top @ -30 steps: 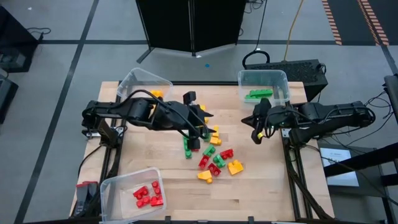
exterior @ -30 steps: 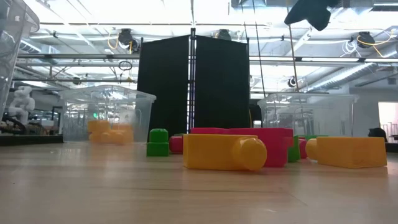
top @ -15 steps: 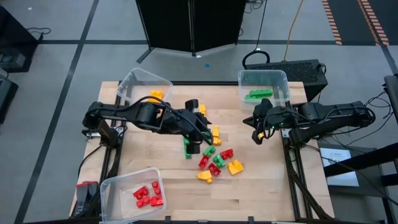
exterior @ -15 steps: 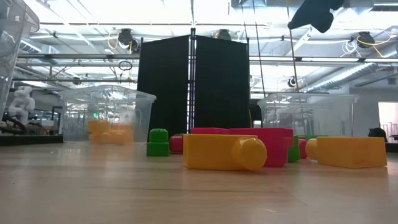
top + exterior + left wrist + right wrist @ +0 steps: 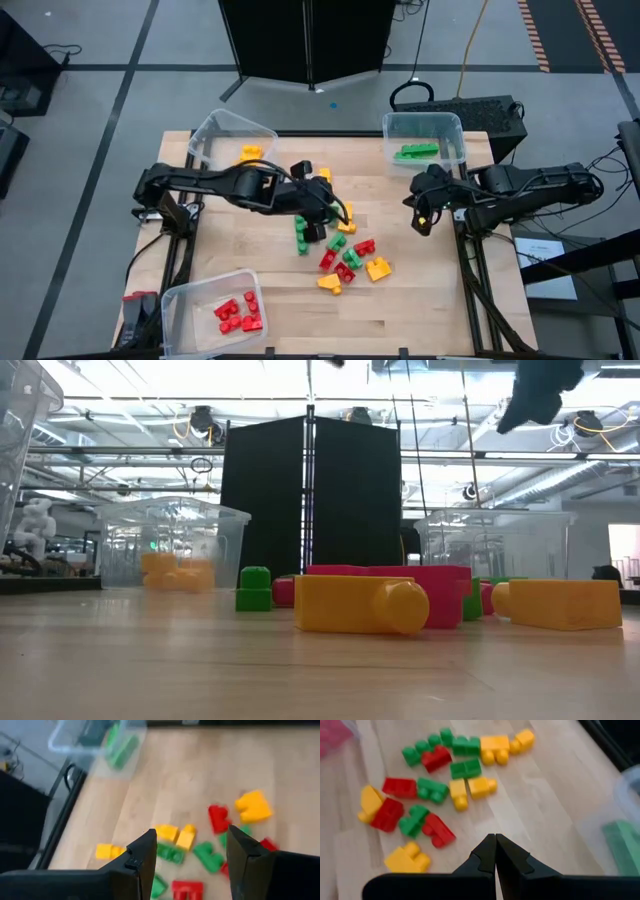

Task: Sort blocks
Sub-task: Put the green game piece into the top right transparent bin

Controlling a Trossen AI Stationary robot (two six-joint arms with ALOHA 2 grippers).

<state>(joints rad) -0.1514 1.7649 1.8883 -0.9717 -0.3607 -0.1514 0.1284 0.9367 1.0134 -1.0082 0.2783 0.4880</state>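
Since a second ago, right tool (image 5: 422,222) shifted slightly rightward, fingers pressed together; left tool (image 5: 312,205), spread and empty, lowered over the blocks (image 5: 345,250) clustered mid-frame on the desk (image 5: 440,300). Bare wood right and lower left. Low view: yellow block (image 5: 360,604) lying lengthwise, stud pointing right.

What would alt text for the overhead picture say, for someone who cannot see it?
Seen from above, two dark robot arms reach over a wooden table toward a loose pile of blocks. The left tool is over the pile; the right tool hangs off to its side. Three clear bins at the edges hold sorted yellow, green and red blocks.
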